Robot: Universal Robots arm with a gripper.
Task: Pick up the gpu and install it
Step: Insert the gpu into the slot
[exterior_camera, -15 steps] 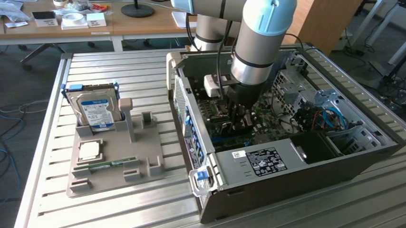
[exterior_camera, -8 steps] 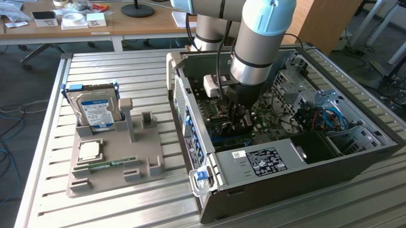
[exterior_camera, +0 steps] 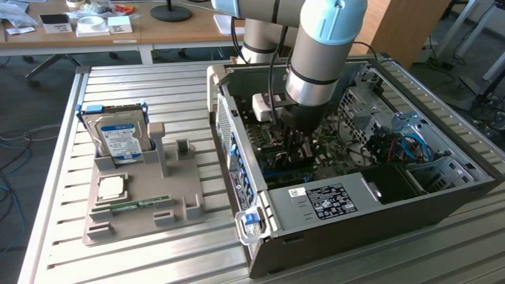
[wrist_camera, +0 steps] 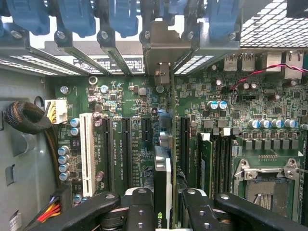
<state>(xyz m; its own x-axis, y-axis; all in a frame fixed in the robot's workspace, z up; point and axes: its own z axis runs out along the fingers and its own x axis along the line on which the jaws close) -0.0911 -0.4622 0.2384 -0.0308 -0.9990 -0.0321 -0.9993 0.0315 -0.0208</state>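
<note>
Computer case [exterior_camera: 371, 213]: open tower lying on its side on the slatted metal worktop [exterior_camera: 158, 260], interior facing up, motherboard [wrist_camera: 130, 110] exposed.

Arm [exterior_camera: 320, 53]: reaches down from above into the case, over the motherboard's slot area.

Tool [exterior_camera: 296, 151]: inside the case, low over the motherboard. Its black fingers [wrist_camera: 139, 207] are drawn in narrow and clamp the gpu [wrist_camera: 162, 187] between them.

Gpu: held on edge in the tool, seen edge-on from the wrist camera, standing upright over the motherboard in line with the row of black expansion slots [wrist_camera: 126, 144]. Its metal end bracket [wrist_camera: 166, 53] lies against the case's rear slot openings, below the blue retaining clips [wrist_camera: 120, 17]. Whether the card's edge is fully seated in the slot cannot be told.

White slot [wrist_camera: 87, 147]: on the motherboard, beside the black expansion slots, on the far side of them from the gpu.

CPU socket [wrist_camera: 267, 185]: on the motherboard, beyond the memory slots [wrist_camera: 211, 159] from the gpu.

Grey parts holder [exterior_camera: 142, 201]: on the worktop, to the exterior view's left of the case, well apart from the tool.

Hard drive [exterior_camera: 118, 136]: silver with a blue-white label, standing upright in the holder's far end.

RAM stick [exterior_camera: 130, 206]: slim, green, standing on its long edge in the holder's near end.

Square chip [exterior_camera: 110, 187]: lying flat on the holder between the hard drive and the RAM stick.
</note>
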